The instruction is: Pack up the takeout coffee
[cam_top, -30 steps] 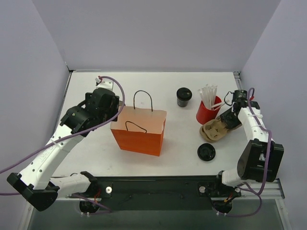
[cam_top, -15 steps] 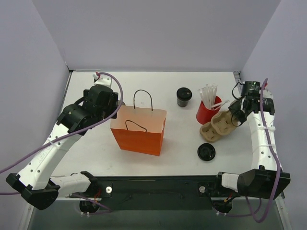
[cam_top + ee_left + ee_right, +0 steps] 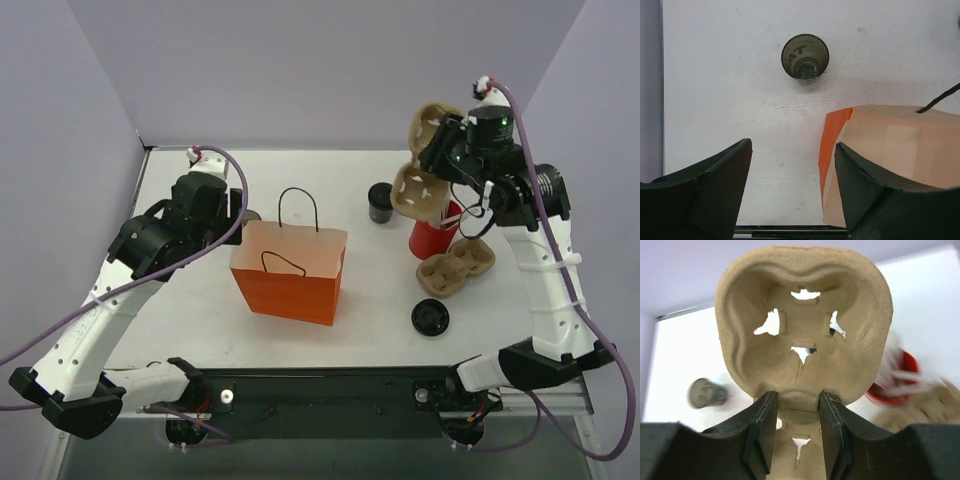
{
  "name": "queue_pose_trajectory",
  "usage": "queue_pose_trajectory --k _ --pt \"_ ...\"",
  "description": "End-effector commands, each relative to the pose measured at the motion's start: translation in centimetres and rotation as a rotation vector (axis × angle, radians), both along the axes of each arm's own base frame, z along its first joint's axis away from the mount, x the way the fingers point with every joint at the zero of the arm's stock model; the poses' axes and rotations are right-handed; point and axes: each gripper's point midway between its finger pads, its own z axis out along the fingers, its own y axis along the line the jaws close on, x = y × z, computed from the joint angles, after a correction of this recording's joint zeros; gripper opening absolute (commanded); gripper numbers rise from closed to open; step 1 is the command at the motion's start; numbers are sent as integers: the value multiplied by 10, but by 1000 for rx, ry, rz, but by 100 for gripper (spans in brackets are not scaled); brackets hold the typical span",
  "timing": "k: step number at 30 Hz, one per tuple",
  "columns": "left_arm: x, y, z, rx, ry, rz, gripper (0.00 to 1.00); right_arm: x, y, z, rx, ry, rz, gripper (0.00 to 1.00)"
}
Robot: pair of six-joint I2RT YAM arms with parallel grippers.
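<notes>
Pulp carrier [image 3: 418, 188] is clamped aloft in the right gripper [image 3: 796, 410], the left gripper [image 3: 792, 160] gapes beside the orange bag [image 3: 290, 275], and the takeout coffee [image 3: 383, 201] (lidded, unpacked) stands behind it: packing barely begun.

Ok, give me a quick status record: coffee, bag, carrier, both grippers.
coffee: lidded, upright on table, not packed
bag: upright, left of coffee
left gripper: open, empty, over bag's left edge
right gripper: shut on carrier, held above table
second carrier: on table by red cup
</notes>
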Motion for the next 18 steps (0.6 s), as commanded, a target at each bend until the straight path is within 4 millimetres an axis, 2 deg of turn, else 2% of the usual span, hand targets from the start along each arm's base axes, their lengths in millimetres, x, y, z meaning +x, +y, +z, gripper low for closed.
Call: queue_pose_trajectory --k 1,2,3,4,6,7,8,10,11,18 --pt "-5 2 17 -105 -21 23 76 7 101 55 -19 -174 499 25" --pt "-8 2 17 -135 -19 30 75 10 118 50 -33 -167 572 25" --pt "-10 0 15 -174 -8 38 74 6 130 53 -66 -190 647 25" --pt "-12 -3 9 -203 18 27 73 -6 153 60 -52 -213 758 25" --pt "-15 -5 11 -242 20 29 72 -15 177 59 -85 -240 889 25" --pt "-16 -4 13 -251 27 28 72 -22 186 61 -93 -258 950 25" --pt "-15 -2 14 -256 26 36 72 -36 205 59 -103 -269 1022 25" --pt "-16 -2 16 -267 32 36 72 -45 219 57 -167 -313 1112 25" --pt "-17 1 16 -273 32 44 72 -56 231 56 -162 -320 1174 25" --pt "-23 1 2 -335 93 51 71 -83 258 52 -197 -370 1298 25"
